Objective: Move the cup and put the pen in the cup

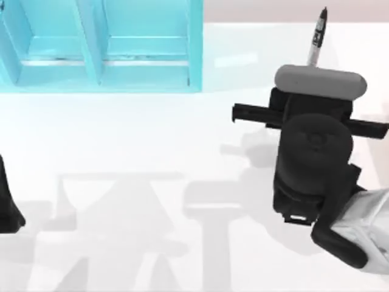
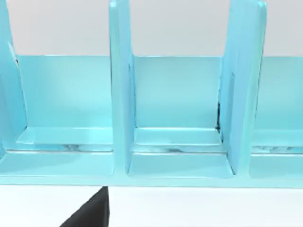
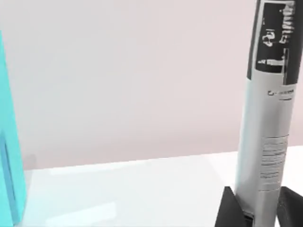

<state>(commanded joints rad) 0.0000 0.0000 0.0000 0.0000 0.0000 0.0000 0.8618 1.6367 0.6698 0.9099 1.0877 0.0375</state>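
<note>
Right arm is over the right side of the table (image 1: 152,140), wrist pointing toward the far edge. Right gripper (image 3: 258,205) is clamped on the pen (image 3: 267,118); the dark fingers (image 3: 229,208) sit either side of the grey barrel near its lower end. In the top view the pen (image 1: 317,38) sticks out past the wrist, tip beyond the table's far edge. Left arm is parked at the left edge; its fingers (image 2: 90,213) are a dark sliver in its wrist view, spacing can't be told. Blue divided shelf (image 1: 109,45) sits far left, well apart from the pen. Bare table runs between the arms.
</note>
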